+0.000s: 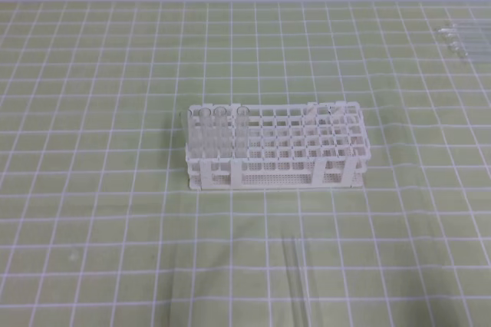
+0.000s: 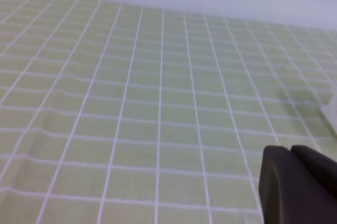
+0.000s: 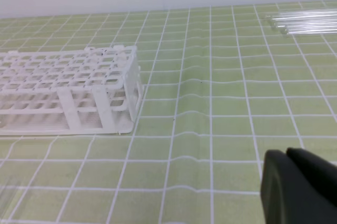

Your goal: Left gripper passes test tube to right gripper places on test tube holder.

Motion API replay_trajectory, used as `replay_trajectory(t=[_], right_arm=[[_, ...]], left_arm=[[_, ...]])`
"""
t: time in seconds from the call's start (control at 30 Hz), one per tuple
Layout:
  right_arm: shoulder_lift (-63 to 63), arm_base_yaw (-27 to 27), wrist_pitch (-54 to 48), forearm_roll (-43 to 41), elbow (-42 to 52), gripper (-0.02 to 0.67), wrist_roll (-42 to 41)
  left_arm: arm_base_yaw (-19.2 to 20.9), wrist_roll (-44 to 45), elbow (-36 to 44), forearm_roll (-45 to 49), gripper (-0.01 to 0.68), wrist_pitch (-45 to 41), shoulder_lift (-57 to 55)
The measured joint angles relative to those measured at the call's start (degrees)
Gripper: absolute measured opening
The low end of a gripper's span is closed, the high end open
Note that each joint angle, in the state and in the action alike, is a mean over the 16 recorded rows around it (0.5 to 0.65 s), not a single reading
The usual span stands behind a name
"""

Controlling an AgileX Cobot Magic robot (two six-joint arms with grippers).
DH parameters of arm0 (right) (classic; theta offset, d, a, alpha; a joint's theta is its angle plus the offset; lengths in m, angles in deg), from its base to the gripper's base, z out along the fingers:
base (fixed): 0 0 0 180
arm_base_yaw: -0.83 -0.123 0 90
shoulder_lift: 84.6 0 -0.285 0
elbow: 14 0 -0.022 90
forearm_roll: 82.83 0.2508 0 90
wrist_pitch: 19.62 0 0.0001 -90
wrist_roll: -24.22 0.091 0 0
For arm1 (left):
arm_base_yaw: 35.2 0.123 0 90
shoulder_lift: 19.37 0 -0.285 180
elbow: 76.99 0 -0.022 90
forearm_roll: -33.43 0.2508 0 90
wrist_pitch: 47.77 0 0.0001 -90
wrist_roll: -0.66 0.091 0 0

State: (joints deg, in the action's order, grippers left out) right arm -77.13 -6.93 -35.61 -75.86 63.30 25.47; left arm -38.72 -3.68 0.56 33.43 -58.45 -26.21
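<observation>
Bright even light, faint shadows, soft blur — wrist views haziest

Left claw (image 2: 292, 153) closed — empty, above green checked cloth (image 2: 158, 103)

left claw (image 2: 291, 153) fingers together, right claw (image 3: 287, 155) likewise shut, apparently holding nothing

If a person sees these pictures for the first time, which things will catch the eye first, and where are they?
The white test tube holder stands alone in the middle of the green checked cloth, with a few clear tubes upright in its left end. More clear tubes lie flat at the far right corner, and one test tube lies in front of the rack. Each wrist view shows only a dark, shut hand at its lower right corner: left hand, right hand.
</observation>
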Motion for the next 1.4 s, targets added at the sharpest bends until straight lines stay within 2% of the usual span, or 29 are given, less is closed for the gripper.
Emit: replay_trajectory(t=[0.93,1.4], right_arm=[[0.00,0.00,0.00,0.00,0.00,-0.018,0.00],[0.01,0.00,0.00,0.00,0.00,-0.018,0.00]], left_arm=[[-0.01,-0.50,0.08,-0.42,-0.003,8.45,0.22],[-0.04,-14.97,0.25,-6.57,-0.002,15.63,0.67]])
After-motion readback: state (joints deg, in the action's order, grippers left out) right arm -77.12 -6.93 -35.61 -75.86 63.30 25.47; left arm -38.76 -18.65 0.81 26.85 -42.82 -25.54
